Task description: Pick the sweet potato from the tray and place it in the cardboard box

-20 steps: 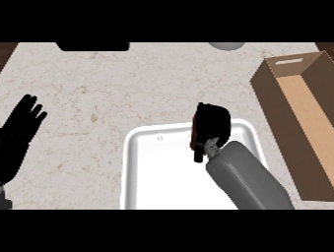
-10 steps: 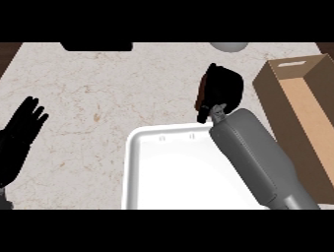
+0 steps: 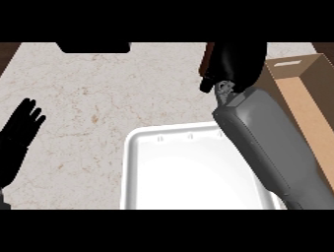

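Note:
My right hand is raised above the counter beyond the far edge of the white tray, its fingers curled round the sweet potato. Only a reddish-brown strip of the sweet potato shows along the hand's left side; the rest is hidden. The hand is just left of the open cardboard box, which lies lengthwise at the right. The tray's inside shows bare where my forearm does not cover it. My left hand rests open at the left edge, fingers up.
The pale marble counter spreads between the hands. A dark object sits at the far edge, top left. Dark wood shows at the counter's far left and right corners.
My right hand has lifted off the tray with the sweet potato and travelled away from me and slightly right, nearing the box. The left hand has stayed put.

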Motion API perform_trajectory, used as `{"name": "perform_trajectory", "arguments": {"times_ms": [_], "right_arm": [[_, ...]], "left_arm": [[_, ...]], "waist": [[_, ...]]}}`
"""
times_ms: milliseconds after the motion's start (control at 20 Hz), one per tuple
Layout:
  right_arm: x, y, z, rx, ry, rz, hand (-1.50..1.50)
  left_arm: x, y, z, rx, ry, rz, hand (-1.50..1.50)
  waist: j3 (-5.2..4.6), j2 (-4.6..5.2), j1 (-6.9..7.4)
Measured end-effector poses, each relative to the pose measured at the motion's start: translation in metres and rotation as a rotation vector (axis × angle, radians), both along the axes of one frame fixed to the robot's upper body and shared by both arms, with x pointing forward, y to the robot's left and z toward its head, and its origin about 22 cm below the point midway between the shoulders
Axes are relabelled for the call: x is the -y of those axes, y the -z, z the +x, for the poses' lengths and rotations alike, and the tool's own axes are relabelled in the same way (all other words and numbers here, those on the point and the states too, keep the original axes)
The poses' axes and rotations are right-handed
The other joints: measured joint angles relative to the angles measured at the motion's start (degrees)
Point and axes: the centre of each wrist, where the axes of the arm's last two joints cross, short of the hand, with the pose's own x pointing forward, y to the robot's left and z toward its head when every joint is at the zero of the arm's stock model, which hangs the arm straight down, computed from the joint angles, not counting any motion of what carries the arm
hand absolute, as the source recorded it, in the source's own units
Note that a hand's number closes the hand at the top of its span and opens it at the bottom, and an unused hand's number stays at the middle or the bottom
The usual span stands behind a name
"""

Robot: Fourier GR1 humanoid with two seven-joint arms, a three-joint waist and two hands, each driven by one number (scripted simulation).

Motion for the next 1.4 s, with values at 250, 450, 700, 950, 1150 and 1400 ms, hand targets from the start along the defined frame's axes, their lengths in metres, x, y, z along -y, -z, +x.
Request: {"name": "perform_trajectory", "arguments": {"times_ms": [250, 450, 700, 950, 1150, 1400], "right_arm": [[0.025, -0.029, 0.001, 0.099, 0.105, -0.011, 1.5], [0.055, -0.042, 0.004, 0.123, 0.182, -0.009, 1.5], [0.096, -0.035, 0.006, 0.084, 0.246, -0.038, 1.5], [0.134, -0.029, 0.007, 0.065, 0.274, -0.04, 1.5], [0.156, -0.008, 0.008, 0.052, 0.286, -0.039, 1.5], [0.184, 0.021, 0.013, 0.028, 0.288, -0.002, 1.5]], "left_arm": [[0.0, 0.001, 0.001, 0.001, -0.007, 0.001, 0.0], [0.0, -0.004, 0.0, 0.001, 0.0, -0.002, 0.0], [0.004, -0.013, 0.01, 0.005, 0.0, 0.002, 0.0], [0.007, -0.007, 0.008, 0.005, 0.006, 0.004, 0.0], [0.005, -0.004, 0.007, 0.001, 0.011, 0.003, 0.0], [0.009, -0.003, 0.008, 0.004, 0.015, 0.0, 0.0]], "waist": [[0.0, 0.02, -0.13], [0.02, 0.1, 0.03], [0.02, 0.22, -0.01], [0.03, 0.33, 0.32], [0.04, 0.39, 0.5], [0.06, 0.44, 0.61]]}}
